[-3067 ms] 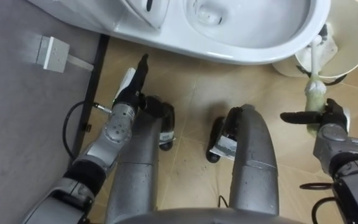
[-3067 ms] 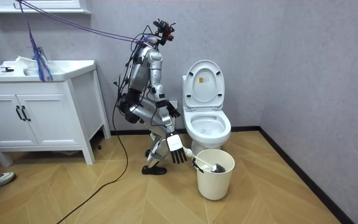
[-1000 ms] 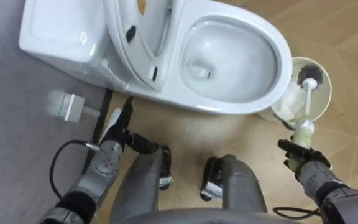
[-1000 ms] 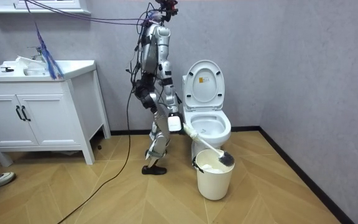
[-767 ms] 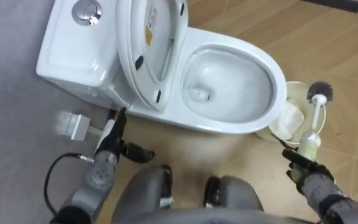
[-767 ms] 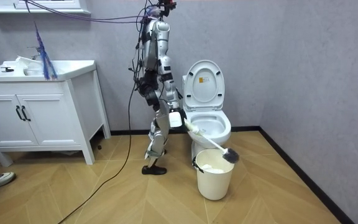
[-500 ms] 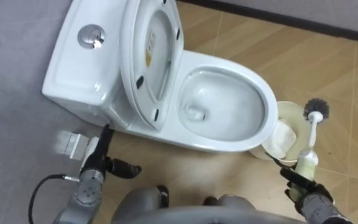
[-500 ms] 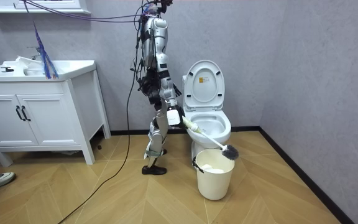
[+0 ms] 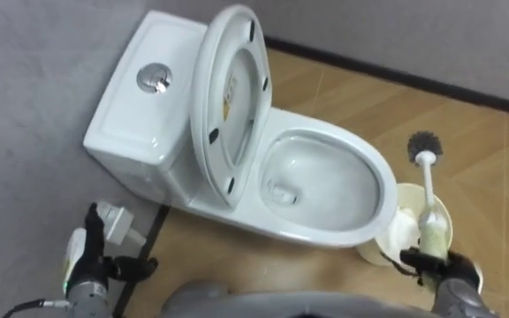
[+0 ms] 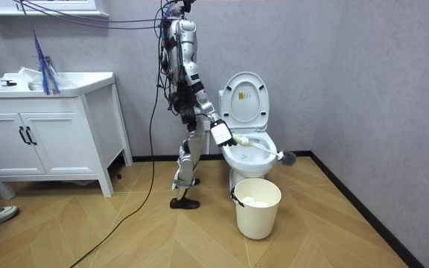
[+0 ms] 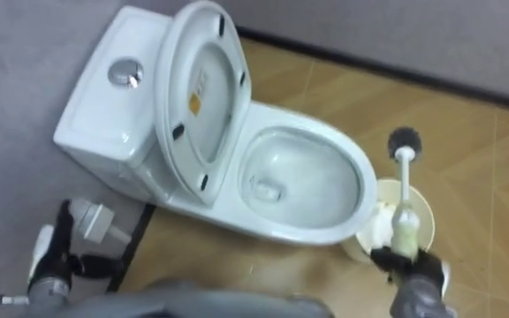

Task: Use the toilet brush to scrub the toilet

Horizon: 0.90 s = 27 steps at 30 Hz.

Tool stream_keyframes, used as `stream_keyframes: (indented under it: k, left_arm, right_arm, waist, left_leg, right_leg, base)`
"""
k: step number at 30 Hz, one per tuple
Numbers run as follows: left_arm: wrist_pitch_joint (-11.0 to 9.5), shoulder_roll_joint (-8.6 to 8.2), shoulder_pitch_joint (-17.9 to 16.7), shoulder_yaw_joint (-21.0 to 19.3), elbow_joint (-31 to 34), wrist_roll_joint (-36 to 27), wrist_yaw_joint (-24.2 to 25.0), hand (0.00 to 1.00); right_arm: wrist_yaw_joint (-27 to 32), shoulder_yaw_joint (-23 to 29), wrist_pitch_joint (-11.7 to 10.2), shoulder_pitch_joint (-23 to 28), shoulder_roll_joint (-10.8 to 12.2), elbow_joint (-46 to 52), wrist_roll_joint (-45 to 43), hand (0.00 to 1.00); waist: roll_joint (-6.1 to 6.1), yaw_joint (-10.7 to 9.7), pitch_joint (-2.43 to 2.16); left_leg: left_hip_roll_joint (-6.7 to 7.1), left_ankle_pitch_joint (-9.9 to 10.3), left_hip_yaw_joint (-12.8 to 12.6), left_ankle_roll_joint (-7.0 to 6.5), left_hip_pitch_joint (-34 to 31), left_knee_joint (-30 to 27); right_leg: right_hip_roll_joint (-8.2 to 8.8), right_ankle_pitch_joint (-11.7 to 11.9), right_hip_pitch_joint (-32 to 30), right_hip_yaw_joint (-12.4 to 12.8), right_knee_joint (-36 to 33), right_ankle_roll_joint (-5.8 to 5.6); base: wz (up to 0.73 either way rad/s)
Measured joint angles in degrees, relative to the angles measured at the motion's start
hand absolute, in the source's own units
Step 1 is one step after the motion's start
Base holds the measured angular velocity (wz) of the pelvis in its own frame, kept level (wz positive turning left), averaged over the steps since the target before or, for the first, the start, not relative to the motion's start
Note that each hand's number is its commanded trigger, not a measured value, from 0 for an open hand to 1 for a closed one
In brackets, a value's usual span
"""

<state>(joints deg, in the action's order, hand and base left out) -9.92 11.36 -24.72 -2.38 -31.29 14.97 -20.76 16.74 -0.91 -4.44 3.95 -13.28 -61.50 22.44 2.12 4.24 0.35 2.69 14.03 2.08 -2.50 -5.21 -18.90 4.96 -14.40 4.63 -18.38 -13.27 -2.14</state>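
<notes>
The right robot hand (image 9: 442, 272) clasps the brush (image 9: 429, 190) handle, bristles out ahead of it. The toilet (image 9: 316, 232) bowl lies ahead. Best to swing the head left over the rim before dipping. The left robot hand (image 9: 82, 261) hangs relaxed.

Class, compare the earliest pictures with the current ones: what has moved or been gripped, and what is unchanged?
The robot rose from a crouch to standing beside the toilet. Its right robot hand, open beside the brush at first, closed on it and lifted it out of the bucket; the bristle end now hangs clear above the rim. Unchanged: the bucket's place, the raised seat, the left robot hand open and idle.
</notes>
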Motion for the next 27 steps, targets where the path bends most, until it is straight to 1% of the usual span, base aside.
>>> stream_keyframes:
  k: [2, 4, 6, 7, 9, 10, 11, 12, 14, 17, 18, 20, 21, 22, 25, 27]
  left_arm:
    - [-0.21, -0.11, -0.55, -0.13, 1.7, 2.8, -1.25, 0.0]
    - [-0.63, -0.61, -1.48, -0.34, 3.51, 5.4, -2.01, 0.0]
    - [-1.27, -1.66, -2.2, -0.81, 5.38, 9.54, -3.87, 0.0]
    - [-1.26, -1.72, -2.26, -0.84, 6.18, 10.35, -4.06, 0.0]
    - [-1.58, -1.69, -2.64, -1.03, 11.98, 13.54, -5.76, 0.0]
    - [-1.87, -1.69, -2.62, -1.24, 13.26, 14.05, -6.49, 0.0]
    - [-2.55, -1.7, -2.59, -1.78, 15.14, 14.75, -7.86, 0.0]
    - [-2.89, -1.61, -2.46, -2.09, 16.7, 15.46, -9.0, 0.0]
    - [-3.19, -1.6, -2.48, -2.01, 19.22, 16.29, -10.06, 0.0]
    - [-3.42, -1.49, -2.48, -2.02, 24.77, 18.48, -10.17, 0.0]
    - [-3.82, -1.48, -2.45, -2.05, 26.73, 19.13, -10.19, 0.0]
    - [-4.44, -1.47, -2.13, -2.02, 28.95, 20.81, -10.25, 0.0]
    - [-4.78, -1.45, -1.91, -1.86, 29.66, 21.03, -10.3, 0.0]
    - [-4.8, -1.45, -1.56, -1.74, 29.68, 21.03, -10.3, 0.0]
    - [-4.3, -1.14, 0.6, -0.71, 29.69, 21.4, -10.3, 0.0]
    - [-3.95, -1.06, 2.17, 0.09, 29.7, 22.26, -10.29, 0.0]
  right_arm:
    - [0.04, -0.22, -0.59, 0.03, 0.0, 0.58, -2.89, 1.0]
    - [-0.04, -0.32, -1.14, 0.08, 0.2, 1.07, -5.36, 1.0]
    - [-0.63, -0.37, -1.8, 0.16, 0.35, 1.07, -9.83, 1.0]
    - [-0.65, -0.37, -1.84, 0.19, 0.39, 1.09, -10.91, 1.0]
    - [-0.56, -0.86, -1.85, 0.34, 0.5, 1.19, -14.4, 1.0]
    - [-0.58, -1.27, -1.85, 0.36, 0.51, 1.18, -15.4, 1.0]
    - [-0.75, -1.69, -1.92, 0.47, 0.74, 1.17, -17.49, 1.0]
    - [-0.94, -1.89, -2.33, 0.72, 1.07, 1.02, -19.7, 1.0]
    - [-0.97, -2.2, -2.94, 1.04, 1.47, 0.83, -21.37, 1.0]
    - [-1.44, -2.43, -4.17, 0.48, 1.89, -0.02, -22.82, 1.0]
    - [-1.56, -2.86, -4.95, 0.0, 1.89, -1.15, -22.9, 1.0]
    - [-2.09, -3.08, -5.39, -0.2, 2.0, -1.92, -23.04, 1.0]
    - [-2.62, -3.67, -5.96, -0.09, 1.94, -2.92, -23.06, 1.0]
    - [-2.76, -4.04, -6.02, -0.2, 1.88, -2.98, -23.01, 1.0]
    - [-3.24, -5.51, -6.03, 0.28, 1.85, -3.21, -23.15, 1.0]
    - [-3.22, -5.75, -6.01, 0.48, 1.84, -3.78, -25.2, 1.0]
  waist:
    - [-0.02, 0.87, -0.12]
    - [0.0, 1.14, -0.06]
    - [0.05, 2.19, -0.12]
    - [0.08, 2.51, -0.13]
    - [0.12, 4.23, -0.15]
    - [0.11, 4.59, -0.15]
    - [0.0, 5.29, -0.22]
    - [-0.25, 5.54, -0.33]
    - [-0.51, 5.57, -0.33]
    - [-0.53, 5.91, -0.34]
    - [-0.53, 5.97, -0.33]
    - [-0.4, 5.91, -0.31]
    - [-0.32, 5.8, -0.32]
    - [-0.3, 5.69, -0.31]
    - [-0.11, 5.02, -0.11]
    - [-0.09, 3.94, -0.03]
  left_leg:
    - [0.06, -0.04, 0.63, 0.07, -0.11, -0.11]
    - [0.13, -0.06, 1.82, 0.11, -0.22, -0.41]
    - [0.26, -0.06, 2.92, 0.14, -0.11, -0.57]
    - [0.32, -0.05, 3.11, 0.14, -0.21, -0.74]
    - [0.4, -0.08, 3.3, 0.17, -0.67, -0.84]
    - [0.41, -0.08, 3.43, 0.18, -0.68, -0.8]
    - [0.5, -0.09, 3.78, 0.19, -0.65, -0.72]
    - [0.85, -0.14, 4.76, 0.23, -0.78, -0.8]
    - [1.19, -0.16, 5.75, 0.22, -0.85, -0.98]
    - [1.23, -0.21, 6.21, 0.29, -0.76, -1.27]
    - [1.24, -0.21, 6.33, 0.29, -0.68, -1.26]
    - [1.24, -0.22, 6.48, 0.31, -0.53, -1.2]
    - [1.22, -0.24, 6.49, 0.34, -0.27, -0.89]
    - [1.21, -0.27, 6.49, 0.35, -0.26, -0.84]
    - [1.11, -0.31, 6.42, 0.42, -0.56, -0.84]
    - [1.14, -0.31, 6.49, 0.42, -0.68, -0.89]
  right_leg:
    - [-0.05, 0.0, 0.5, -0.85, 0.68, 0.0]
    - [-0.05, 0.0, 1.03, -2.14, 0.77, 0.0]
    - [-0.07, 0.0, 1.37, -2.89, 1.14, 0.0]
    - [-0.08, 0.0, 1.52, -3.15, 1.33, 0.0]
    - [-0.06, 0.0, 1.45, -3.68, 1.51, 0.0]
    - [-0.06, 0.0, 1.36, -3.73, 1.52, 0.0]
    - [-0.04, 0.0, 1.4, -3.83, 1.52, 0.0]
    - [-0.03, 0.0, 1.74, -4.35, 1.56, 0.0]
    - [0.05, 0.0, 2.32, -5.54, 1.65, 0.0]
    - [-0.02, 0.0, 2.29, -5.65, 1.77, -0.01]
    - [-0.05, 0.0, 2.38, -5.65, 1.79, -0.01]
    - [-0.08, -0.01, 2.62, -5.7, 1.78, -0.02]
    - [-0.06, -0.01, 2.67, -5.66, 1.75, -0.02]
    - [-0.05, -0.01, 2.67, -5.68, 1.75, -0.02]
    - [-0.11, -0.01, 2.26, -5.38, 1.75, -0.02]
    - [-0.12, -0.01, 2.21, -5.38, 1.77, -0.02]
  base:
    - [0.22]
    - [0.3]
    - [0.21]
    - [0.16]
    - [0.1]
    - [0.03]
    - [0.13]
    - [0.21]
    - [0.29]
    - [0.13]
    - [0.06]
    - [0.06]
    - [0.0]
    - [0.0]
    - [-0.01]
    - [0.0]
